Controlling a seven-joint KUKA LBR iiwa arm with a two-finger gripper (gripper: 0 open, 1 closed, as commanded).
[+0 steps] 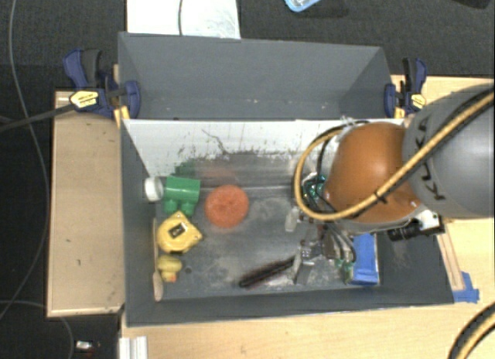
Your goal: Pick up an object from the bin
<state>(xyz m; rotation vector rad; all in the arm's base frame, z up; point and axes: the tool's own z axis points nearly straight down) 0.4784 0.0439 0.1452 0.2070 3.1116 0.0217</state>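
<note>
The arm, with its orange wrist cover and looped cables, is reaching into the grey metal bin (232, 292) from the right, and its gripper (304, 263) is hanging low over the floor near the front wall, right of the middle. Whether the jaws are spread or pressed together cannot be told, since the wrist is hiding much of them. Just at the gripper's left, a dark slender thing (263, 274) is lying slantwise on the bin floor, its right end reaching up to the gripper's tip; whether the 2 are touching cannot be told. On the gripper's other side, a blue box (365, 261) is lying partly under the arm. Well apart from the gripper, 4 things are sitting on the left side of the bin: a green bottle (180, 189) with a white cap, an orange round thing (227, 205) beside it, a yellow tape measure (178, 234) in front of the bottle, and a small yellow thing (168, 267) in the front left corner.
</note>
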